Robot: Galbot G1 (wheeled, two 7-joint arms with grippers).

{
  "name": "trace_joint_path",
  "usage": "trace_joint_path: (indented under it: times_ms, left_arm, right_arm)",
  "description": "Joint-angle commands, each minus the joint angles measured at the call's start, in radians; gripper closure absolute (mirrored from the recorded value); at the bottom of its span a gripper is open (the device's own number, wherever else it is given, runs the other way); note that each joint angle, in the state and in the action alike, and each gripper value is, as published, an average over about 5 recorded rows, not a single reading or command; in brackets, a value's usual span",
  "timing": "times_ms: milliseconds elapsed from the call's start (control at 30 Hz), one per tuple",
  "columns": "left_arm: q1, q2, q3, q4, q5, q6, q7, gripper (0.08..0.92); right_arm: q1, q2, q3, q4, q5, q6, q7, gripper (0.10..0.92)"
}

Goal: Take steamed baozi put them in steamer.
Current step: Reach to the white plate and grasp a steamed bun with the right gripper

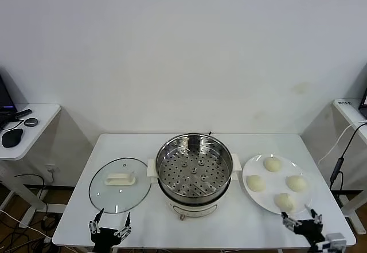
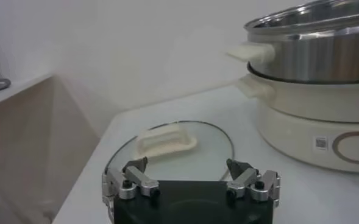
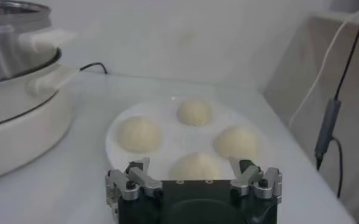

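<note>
Several cream-white baozi (image 1: 273, 164) (image 3: 139, 133) lie on a flat white plate (image 1: 250, 197) (image 3: 168, 117) at the table's right. The steel steamer (image 1: 194, 168) (image 2: 313, 45) (image 3: 8, 36) stands mid-table with its perforated tray bare. My right gripper (image 1: 302, 218) (image 3: 191, 165) hangs open at the table's front right edge, just short of the nearest baozi (image 1: 284, 201) (image 3: 196, 166), holding nothing. At the front left edge my left gripper (image 1: 111, 222) (image 2: 188, 165) is open and empty, just in front of the lid.
A round glass lid (image 1: 119, 185) (image 2: 173, 143) with a white handle lies flat left of the steamer. A side table (image 1: 23, 128) with dark items stands at far left. Cables (image 1: 344, 150) hang off the table's right side.
</note>
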Motion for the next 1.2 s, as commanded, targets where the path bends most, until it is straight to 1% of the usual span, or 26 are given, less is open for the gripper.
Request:
trace_joint_path:
  times_ms: [33, 67, 133, 233, 333, 433, 600, 667, 733, 833, 967, 1200]
  left_arm:
    - [-0.004, -0.001, -0.006, 0.011, 0.003, 0.002, -0.005, 0.177]
    - [-0.004, -0.001, -0.006, 0.013, 0.003, 0.002, -0.006, 0.177]
    - [-0.004, -0.002, -0.006, 0.019, 0.006, 0.001, -0.008, 0.177]
    - [0.001, -0.005, -0.009, 0.022, 0.009, 0.001, -0.010, 0.177]
    - [0.005, -0.012, -0.013, 0.021, 0.010, 0.001, -0.011, 0.177]
    - [0.009, -0.022, -0.017, 0.014, 0.012, 0.002, -0.013, 0.177]
    - [0.021, -0.036, -0.025, 0.000, 0.013, 0.003, -0.014, 0.177]
    - [0.024, -0.041, -0.027, 0.000, 0.009, 0.002, -0.017, 0.177]
    - [0.028, -0.047, -0.028, 0.000, 0.005, 0.002, -0.020, 0.177]
    - [0.035, -0.053, -0.030, 0.001, 0.002, 0.001, -0.023, 0.177]
    - [0.038, -0.052, -0.033, 0.011, 0.003, 0.001, -0.025, 0.177]
    - [0.027, -0.055, -0.039, 0.040, 0.001, 0.001, -0.027, 0.177]
  right_arm:
    - [0.122, -0.372, 0.054, -0.088, -0.025, -0.073, -0.145, 0.203]
    - [0.141, -0.411, 0.050, -0.104, -0.048, -0.070, -0.173, 0.203]
    - [0.212, -0.541, 0.031, -0.156, -0.128, -0.067, -0.269, 0.203]
    - [0.327, -0.690, -0.043, -0.233, -0.263, -0.056, -0.435, 0.203]
    - [0.509, -0.769, -0.233, -0.330, -0.384, 0.000, -0.615, 0.203]
    - [0.789, -0.784, -0.520, -0.446, -0.485, 0.095, -0.748, 0.203]
    - [1.325, -0.716, -1.052, -0.667, -0.594, 0.290, -0.914, 0.203]
    - [1.473, -0.664, -1.218, -0.755, -0.626, 0.370, -0.958, 0.203]
    - [1.550, -0.604, -1.320, -0.826, -0.652, 0.426, -0.991, 0.203]
    - [1.585, -0.515, -1.369, -0.914, -0.690, 0.458, -1.023, 0.203]
    - [1.591, -0.410, -1.346, -1.027, -0.753, 0.476, -1.019, 0.203]
    - [1.599, -0.311, -1.265, -1.157, -0.824, 0.493, -0.986, 0.203]
